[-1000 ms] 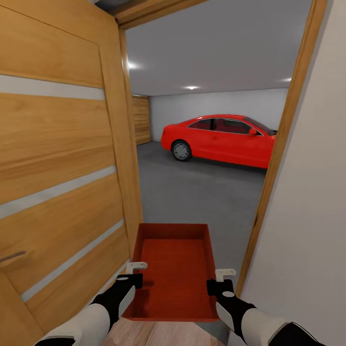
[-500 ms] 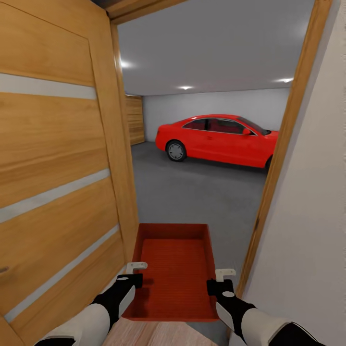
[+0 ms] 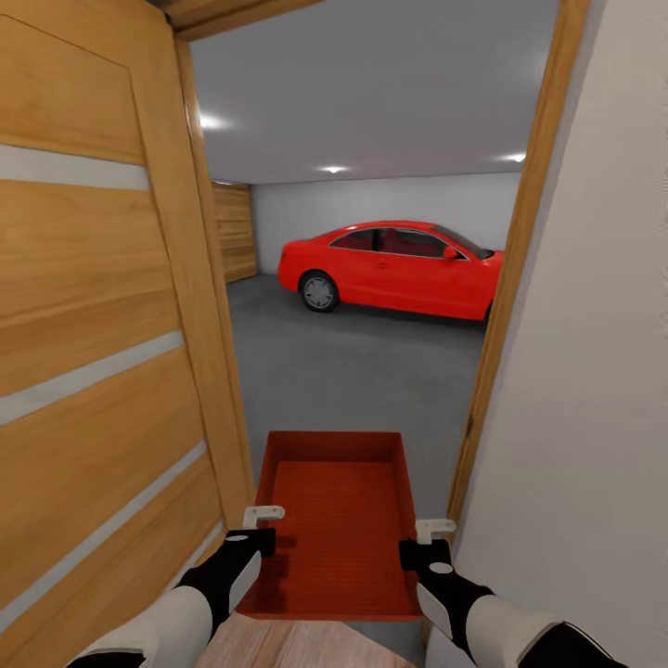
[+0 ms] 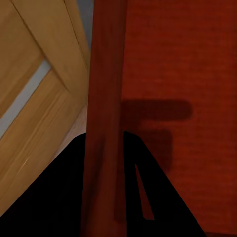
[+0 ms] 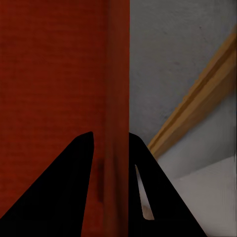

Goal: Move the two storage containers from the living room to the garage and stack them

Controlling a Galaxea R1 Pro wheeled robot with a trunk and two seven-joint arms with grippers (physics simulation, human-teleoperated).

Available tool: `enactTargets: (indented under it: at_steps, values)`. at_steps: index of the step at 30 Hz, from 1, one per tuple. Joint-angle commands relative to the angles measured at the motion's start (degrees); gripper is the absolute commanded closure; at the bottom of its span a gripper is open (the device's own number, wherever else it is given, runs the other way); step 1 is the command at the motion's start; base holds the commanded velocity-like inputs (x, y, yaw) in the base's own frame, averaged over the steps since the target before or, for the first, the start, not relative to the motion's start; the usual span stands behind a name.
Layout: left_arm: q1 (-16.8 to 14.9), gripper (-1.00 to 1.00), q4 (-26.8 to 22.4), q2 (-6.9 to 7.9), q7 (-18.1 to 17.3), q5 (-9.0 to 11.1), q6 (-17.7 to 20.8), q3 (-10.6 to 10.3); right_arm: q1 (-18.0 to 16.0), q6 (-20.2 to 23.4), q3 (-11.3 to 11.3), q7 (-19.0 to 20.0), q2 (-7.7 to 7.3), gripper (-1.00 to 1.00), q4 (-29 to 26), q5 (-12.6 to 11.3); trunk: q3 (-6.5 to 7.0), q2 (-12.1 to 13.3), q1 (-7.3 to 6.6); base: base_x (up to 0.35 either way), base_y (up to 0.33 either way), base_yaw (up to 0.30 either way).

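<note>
Head view vs a second ago: whole picture has slid, door frame and red car sit further left, wooden door takes less of the frame, more of the right-hand wall showing. That's camera/base motion, not the scene: robot is rolling and yawing through the doorway toward the garage. Storage container hasn't shifted relative to the arms, same spot low centre, held level between both grippers, nose poking over the threshold where wood planks give way to the grey floor. Left gripper is clamped on the container's left wall; left wrist view shows the wall pinched between the dark fingers. Right gripper same on the right wall, confirmed in right wrist view. My read: carry leg nearly done for this bin, grip looks stable. Right clearance to the door frame looks tight, watch it. Next up is probably clearing the frame, then setting it down on the concrete.
</note>
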Motion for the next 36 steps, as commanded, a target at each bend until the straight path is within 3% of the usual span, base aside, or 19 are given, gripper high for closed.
enactTargets:
  at_steps: [1,11,28,36]
  values:
    - [-0.02,1.00,-0.27,0.30,0.37,-1.06,0.42,0.72,0.00,-0.25,0.07,-0.39,-0.39,1.00,0.14,-1.01,-0.02,-0.05,0.02,0.000,0.000,-0.076]
    - [-0.02,1.00,-0.26,0.30,0.31,-1.06,0.42,0.73,0.00,-0.25,0.07,-0.39,-0.39,1.00,0.14,-0.97,-0.02,-0.05,0.02,0.044,0.031,-0.013]
    - [-0.02,1.00,-0.26,0.30,0.15,-1.06,0.42,0.75,0.00,-0.25,0.06,-0.39,-0.44,1.00,0.14,-1.04,-0.02,-0.05,0.02,0.155,0.161,-0.002]
    - [-0.02,1.00,-0.26,0.30,0.15,-1.06,0.42,0.72,0.00,-0.25,0.06,-0.39,-0.39,1.00,0.14,-1.03,-0.02,-0.05,0.02,0.144,0.119,-0.199]
